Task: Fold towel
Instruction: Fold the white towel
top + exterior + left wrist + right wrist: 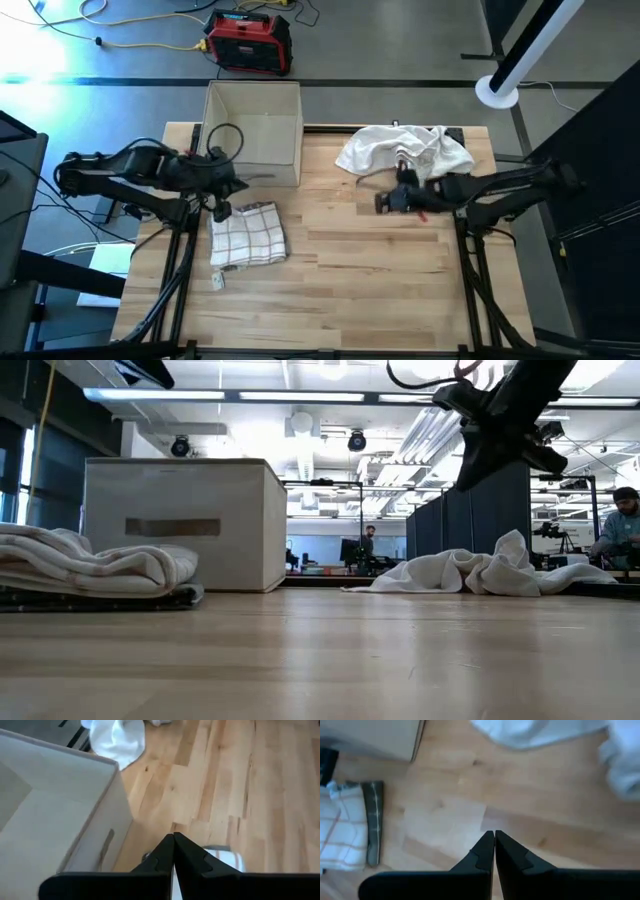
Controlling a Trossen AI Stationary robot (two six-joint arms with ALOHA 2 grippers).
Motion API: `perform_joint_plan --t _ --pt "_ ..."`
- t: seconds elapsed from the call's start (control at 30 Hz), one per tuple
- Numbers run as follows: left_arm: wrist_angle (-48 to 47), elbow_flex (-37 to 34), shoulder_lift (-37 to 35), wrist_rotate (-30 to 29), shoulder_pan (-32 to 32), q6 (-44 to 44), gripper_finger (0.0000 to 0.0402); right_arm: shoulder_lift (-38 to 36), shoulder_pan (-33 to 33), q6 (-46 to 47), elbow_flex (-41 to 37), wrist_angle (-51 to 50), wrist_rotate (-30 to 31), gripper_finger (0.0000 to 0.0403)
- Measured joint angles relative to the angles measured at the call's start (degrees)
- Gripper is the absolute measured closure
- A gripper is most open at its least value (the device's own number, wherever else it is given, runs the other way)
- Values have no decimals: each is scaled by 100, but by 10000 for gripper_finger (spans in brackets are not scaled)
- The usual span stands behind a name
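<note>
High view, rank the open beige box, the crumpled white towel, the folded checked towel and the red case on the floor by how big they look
1. Open beige box
2. Crumpled white towel
3. Red case and folded checked towel: look alike, and the case sits lower on the floor, so unranked.

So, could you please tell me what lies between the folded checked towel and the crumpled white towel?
Only bare wooden table; the high view shows nothing between the checked towel and the white towel.
</note>
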Motion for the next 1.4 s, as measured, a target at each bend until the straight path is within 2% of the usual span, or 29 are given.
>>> perform_joint_plan --t 0.13,0.3,0.4,0.5,0.73,0.8,0.93,1.07,1.23,1.4 --pt "691 -556 97 408 20 107 401 -373 -803 -423 2 -478 -378 402" --pt "982 -932 182 -150 107 116 401 -345 -1956 -1421 2 -1248 -993 402" --pt "1215 -994 230 -152 331 8 401 -213 -2562 -2194 2 -1344 -1111 402" --pt "1419 -993 348 304 612 112 401 -98 -3186 -2726 2 -1285 -1095 402" --pt "1701 -994 934 2143 1299 303 401 215 -4406 -3766 2 -1411 -1634 402" --pt "1704 -994 1143 2417 1394 307 401 326 -4555 -4029 2 -1399 -1747 402" --pt "1706 -994 1523 2453 1443 312 401 586 -4621 -4355 2 -1384 -1920 384" --pt "1704 -994 1802 2455 1438 309 401 836 -4497 -4292 2 -1419 -2223 326" --pt "1710 -994 1980 2460 1385 218 401 1104 -4350 -4042 2 -1431 -1889 245" --pt "1730 -994 2042 2452 1386 302 401 1582 -4336 -4139 2 -795 -1897 185"
